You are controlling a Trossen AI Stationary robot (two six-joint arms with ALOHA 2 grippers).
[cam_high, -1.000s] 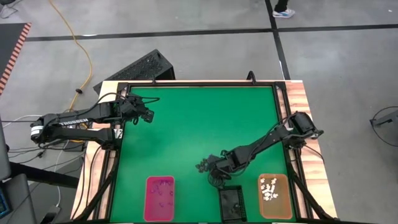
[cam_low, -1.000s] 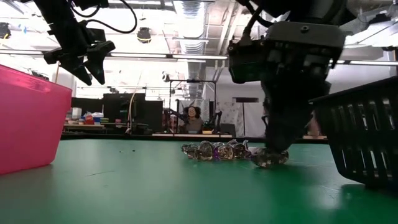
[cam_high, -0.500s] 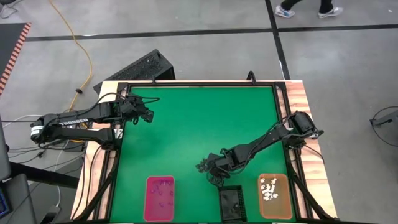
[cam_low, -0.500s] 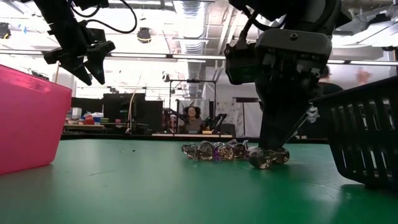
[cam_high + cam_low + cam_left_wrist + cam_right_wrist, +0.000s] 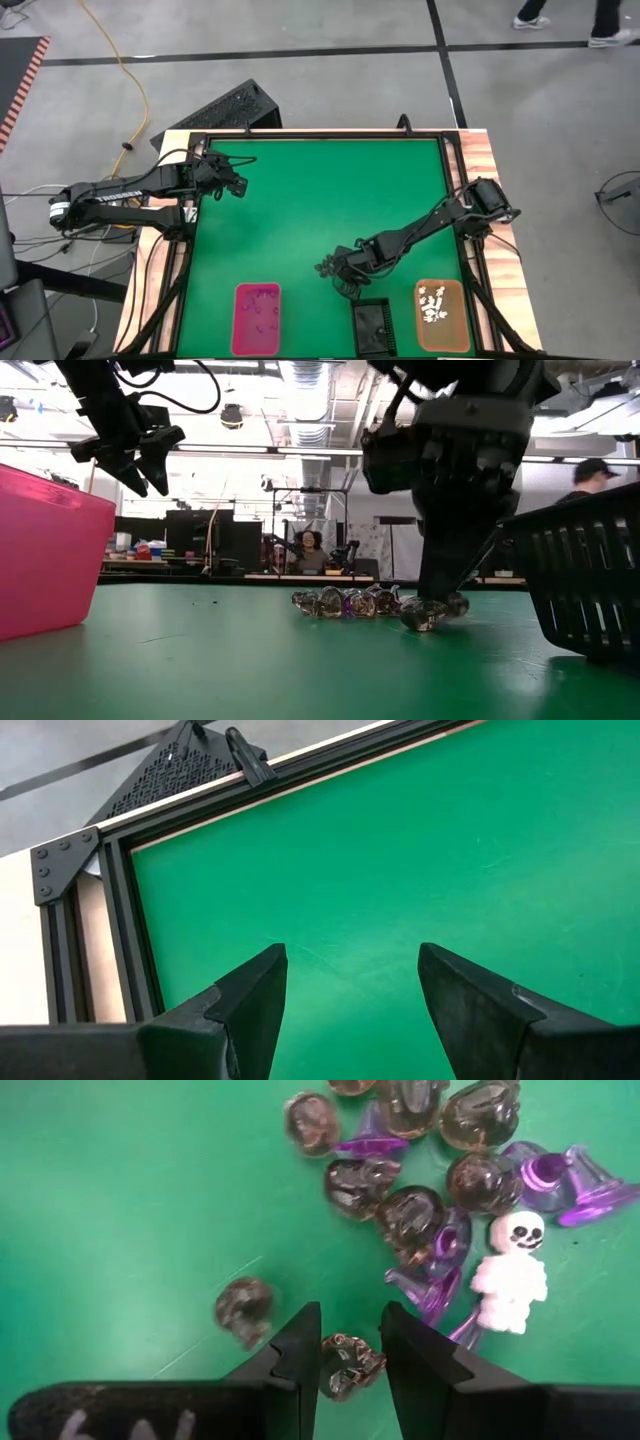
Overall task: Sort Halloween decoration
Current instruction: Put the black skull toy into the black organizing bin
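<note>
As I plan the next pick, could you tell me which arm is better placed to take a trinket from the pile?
Right. The right gripper is down at the trinket pile, fingers straddling a dark skull. The left gripper hovers open at the far corner.

White capital letters reading "TROSSEN" run along the dark left robot arm [image 5: 120,190], on its forearm link behind the gripper; nothing else is legible.
</note>
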